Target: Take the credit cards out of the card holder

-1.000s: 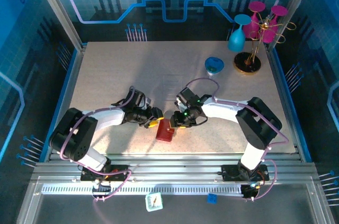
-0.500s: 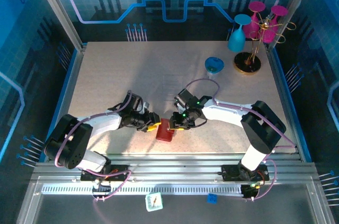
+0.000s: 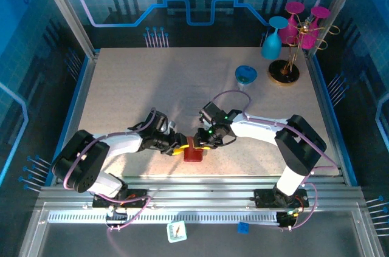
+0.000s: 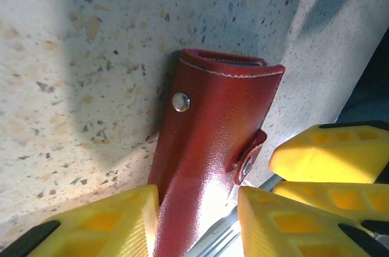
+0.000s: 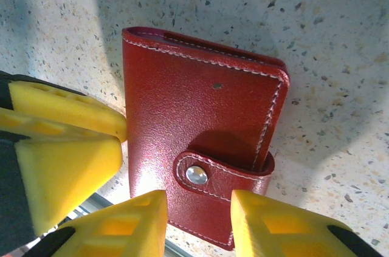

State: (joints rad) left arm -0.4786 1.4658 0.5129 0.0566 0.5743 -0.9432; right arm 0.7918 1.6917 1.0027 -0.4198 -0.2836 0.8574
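Presently, the card holder (image 3: 194, 152) is found near the front middle of the speckled worktop (image 3: 152, 87), with a claw set against it from each side. It is seen closed: in the right wrist view its red tab (image 5: 219, 169) is wrapped over one edge and fastened with a silver snap (image 5: 196, 175). The left claw (image 4: 197, 223) is brought in from the left, and the holder is seen running down between its yellow fingers (image 4: 97, 223). One finger is laid against the red leather, while a thin slit is left beside the other, so whether it is truly clamped cannot be told. The right claw (image 5: 197, 226) is placed at the tab end, its fingers (image 5: 279, 226) held part-way apart, with their tips over the holder's near corners and the tab lying in line with the gap. Whether anything is pinched there cannot be told either. Far back on the right of the worktop, a small blue dish (image 3: 245, 75) is set well apart from the holder.
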